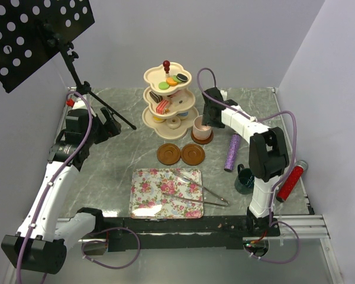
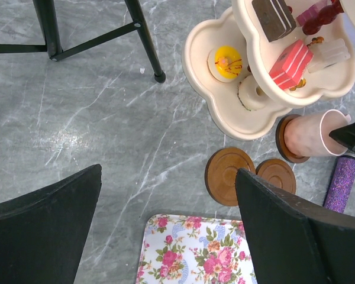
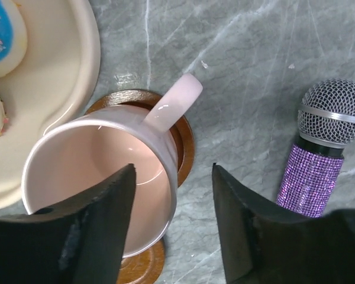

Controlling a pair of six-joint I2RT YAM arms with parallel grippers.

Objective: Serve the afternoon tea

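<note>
A pink mug (image 3: 100, 177) stands on a brown saucer (image 3: 186, 139) beside the cream three-tier stand (image 1: 170, 97). My right gripper (image 3: 173, 168) is open and straddles the mug's wall near the handle, one finger over the inside and one outside, with gaps on both sides. Two bare saucers (image 1: 168, 154) (image 1: 193, 154) lie in front of the stand. Macarons, cake slices and doughnuts sit on the tiers. A dark teal mug (image 1: 244, 179) stands by the right arm's base. My left gripper (image 2: 168, 171) hangs open over bare table, holding nothing.
A floral tray (image 1: 165, 192) with metal tongs (image 1: 204, 192) lies near the front. The purple microphone (image 1: 232, 152) lies right of the pink mug, a red cylinder (image 1: 290, 180) further right. A music stand (image 1: 35, 35) rises at the back left, its legs (image 2: 142, 35) on the table.
</note>
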